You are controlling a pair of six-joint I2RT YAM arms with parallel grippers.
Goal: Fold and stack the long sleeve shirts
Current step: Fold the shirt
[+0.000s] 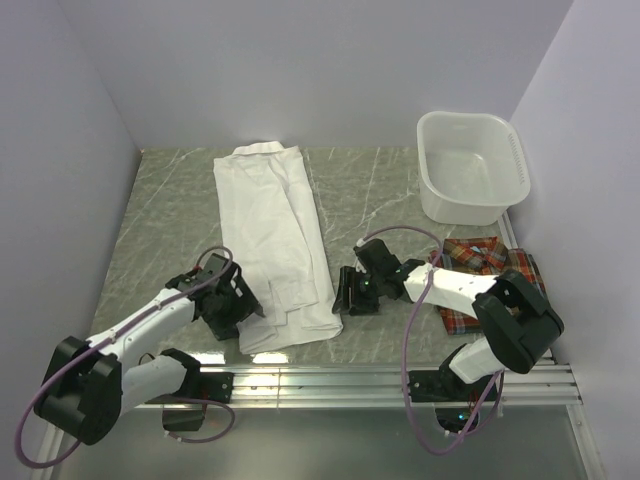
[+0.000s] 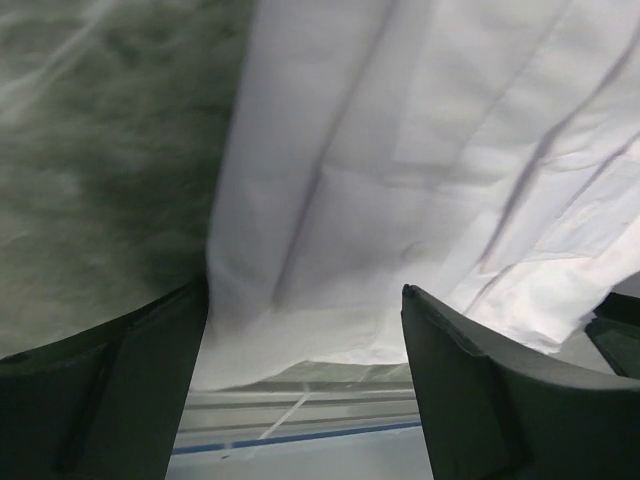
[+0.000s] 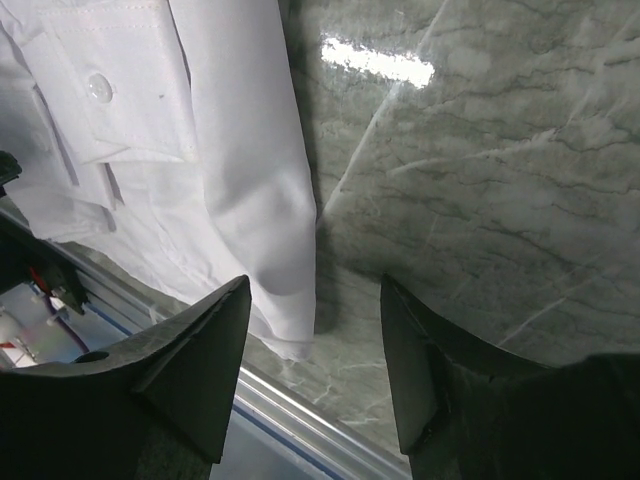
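Centrally, white shirt (image 1: pixel 275 230), left gripper (image 1: pixel 242 306) open at its hem, right gripper (image 1: pixel 347 298) open beside

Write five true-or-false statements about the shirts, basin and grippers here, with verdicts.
1. The white shirt lies in the basin. False: it lies flat on the table.
2. The plaid shirt lies on the table's right side. True.
3. The left gripper and right gripper flank the white shirt's near end. True.
4. The right gripper is shut on the plaid shirt. False: it stands open beside the white shirt.
5. The shirts are stacked. False: they lie apart.
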